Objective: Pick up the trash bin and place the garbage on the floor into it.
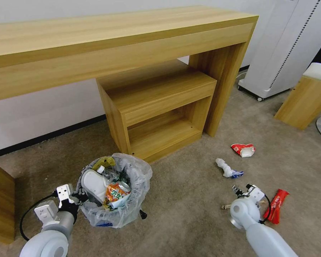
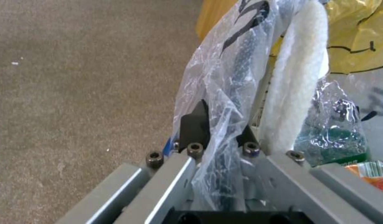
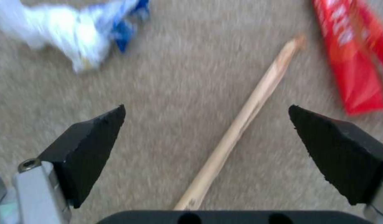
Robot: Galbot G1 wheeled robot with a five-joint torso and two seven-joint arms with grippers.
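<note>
The trash bin [image 1: 114,210], small and lined with a crinkly clear bag, sits on the carpet holding a white slipper [image 1: 94,184], an orange pack and a yellow wrapper. My left gripper [image 1: 76,196] is shut on its near-left rim; in the left wrist view the gripper [image 2: 222,127] pinches the bag-covered black rim [image 2: 241,65] beside the slipper [image 2: 299,77]. My right gripper [image 1: 244,191] hovers open over a wooden stick [image 1: 225,206]. The right wrist view shows this gripper [image 3: 207,109] with the stick [image 3: 241,118] lying between its spread fingers, untouched.
A long red wrapper [image 1: 276,205] [image 3: 353,62] lies right of the stick. Crumpled white-blue paper [image 1: 227,168] [image 3: 75,34] and a red-white wrapper [image 1: 243,150] lie farther off. A wooden desk with a shelf unit [image 1: 157,107] stands behind the bin, and a wooden stool [image 1: 306,96] at right.
</note>
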